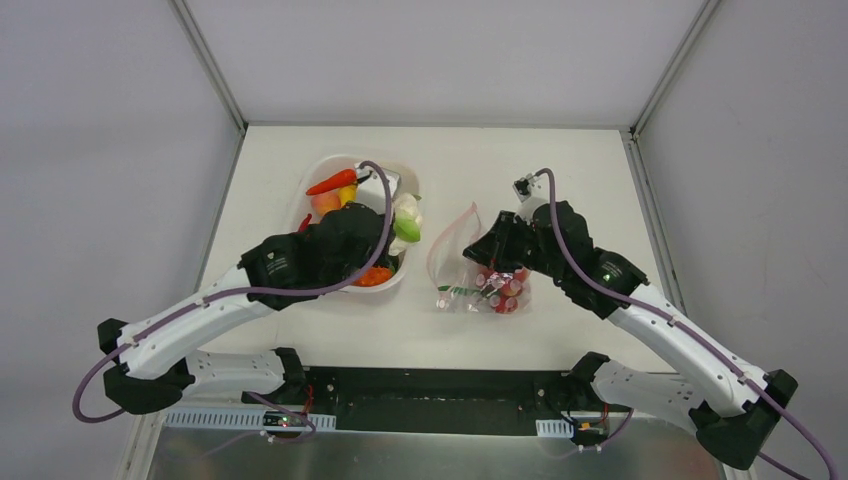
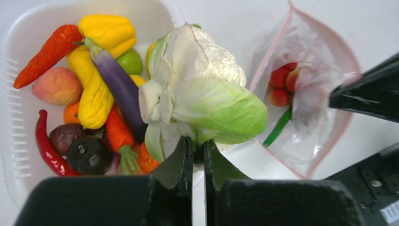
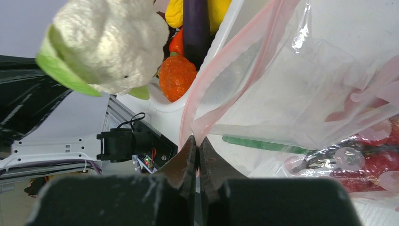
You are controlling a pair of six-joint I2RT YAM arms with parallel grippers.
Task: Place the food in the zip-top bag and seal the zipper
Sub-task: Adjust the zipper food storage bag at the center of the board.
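Note:
My left gripper (image 2: 198,147) is shut on a white and green toy cauliflower (image 2: 202,96) and holds it in the air between the white tub (image 1: 415,190) and the zip-top bag (image 1: 470,262). The cauliflower also shows in the top view (image 1: 407,220) and the right wrist view (image 3: 106,47). My right gripper (image 3: 198,141) is shut on the bag's pink zipper strip (image 3: 226,70) and holds the mouth open. The bag (image 2: 306,94) holds red fruits (image 2: 281,82) and a green pod (image 2: 278,127). More food lies in the tub: a red pepper (image 2: 47,54), yellow squash (image 2: 96,61), purple eggplant (image 2: 120,87).
The white tub (image 2: 14,117) sits left of the bag with several toys in it. White walls close the table at the left, back and right. A black strip with electronics (image 1: 420,400) runs along the near edge between the arm bases.

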